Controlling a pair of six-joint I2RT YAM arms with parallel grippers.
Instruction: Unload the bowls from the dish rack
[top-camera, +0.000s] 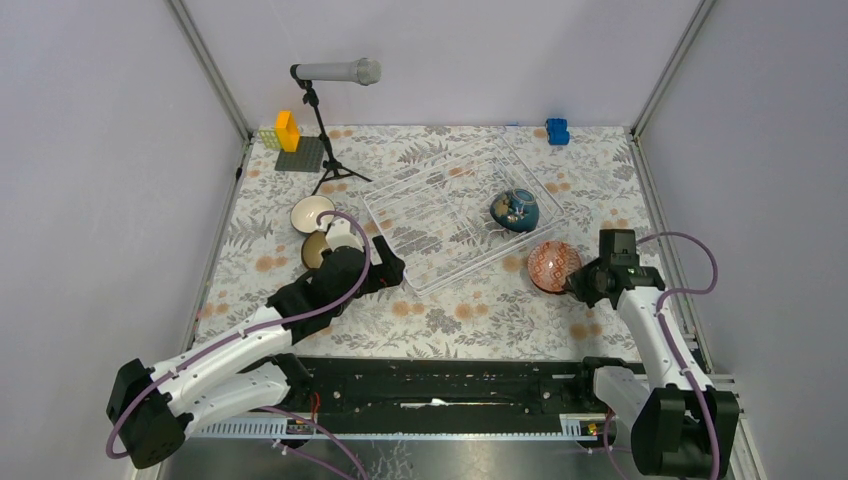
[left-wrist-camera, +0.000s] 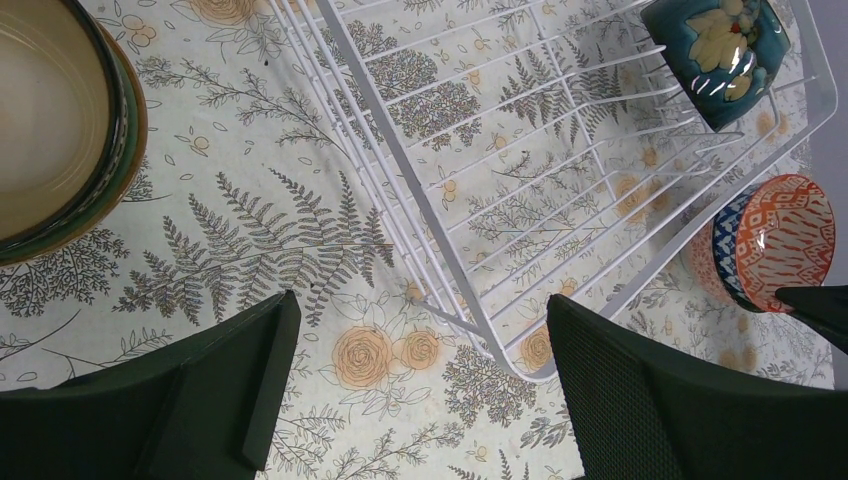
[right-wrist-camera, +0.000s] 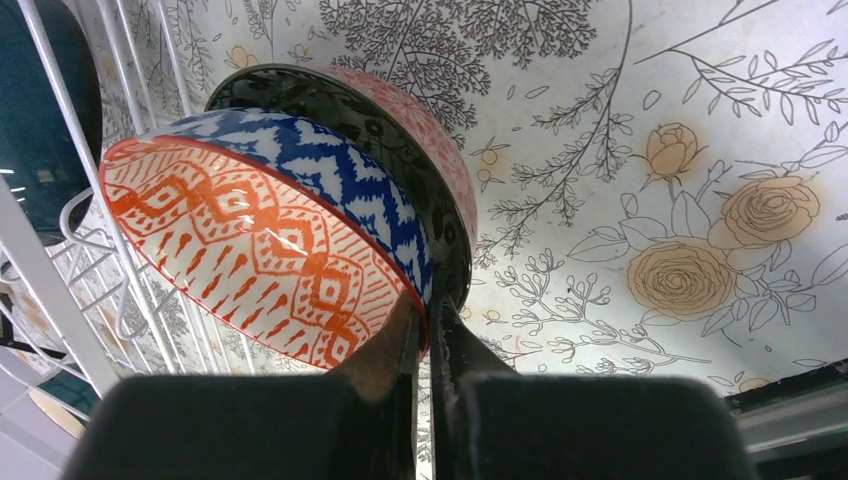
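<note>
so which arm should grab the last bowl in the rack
Probably left: the left tool is open and empty at a corner of the dish rack, facing the dark teal bowl. The right tool sits nearer but is shut on the zigzag bowl.

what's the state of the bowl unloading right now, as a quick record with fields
rack: wire tray, middle of the table
in rack: one teal bowl, toward the right end
left of rack: group of bowls on the table, some nested
right of rack: patterned bowl, tipped on edge against a pink bowl
left hand: open, empty, by the rack's near corner
right hand: shut on the patterned bowl's rim
</note>
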